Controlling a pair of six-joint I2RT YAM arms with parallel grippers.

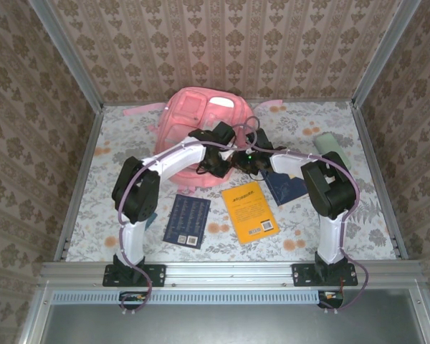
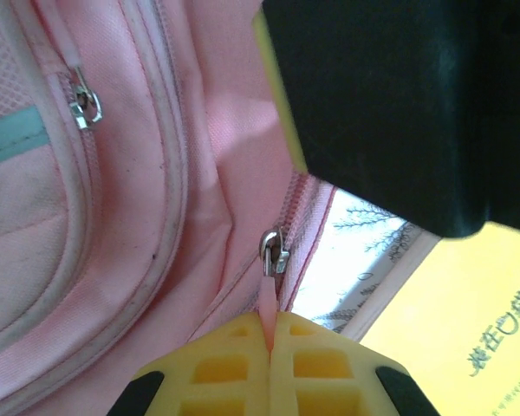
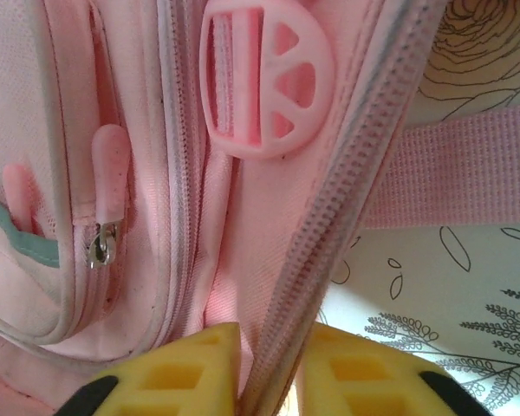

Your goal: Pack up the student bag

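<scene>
**Both arms on the near zip edge of the student bag (image 1: pixel 201 115)**

Top view: the pink student bag lies flat at the far centre of the table (image 1: pixel 358 236), with pink straps trailing off at its far left and far right. Both arms reach in to the bag's near edge, and their wrists are close together there.

The left pincer (image 2: pixel 269 351) is clenched. Its yellow fingertips (image 2: pixel 217 364) are pressed together on a thin pink pull tab (image 2: pixel 267 308). The tab runs up to a metal zip slider (image 2: pixel 276 253) on the bag's edge. A second slider (image 2: pixel 85 106) sits on a pocket zip further left in that view.

The right pincer (image 3: pixel 269 368) is closing on the bag's zip tape (image 3: pixel 347 199), which passes between its yellow pads. Just beyond are a round pink buckle (image 3: pixel 264 82) and a pink webbing strap (image 3: pixel 468 173) lying across the floral cloth. A rubbery pink puller (image 3: pixel 111 169) hangs on a pocket zip to the left.

On the table near the bag:
- A yellow book (image 1: pixel 251 209) lies flat at near centre, just below the pincers.
- A dark blue book (image 1: pixel 187 219) lies to its left, apart from it.
- Another dark blue book (image 1: pixel 285 190) lies partly under the right arm.
- A pale green item (image 1: pixel 331 147) lies at the far right; I can't tell what it is.
</scene>
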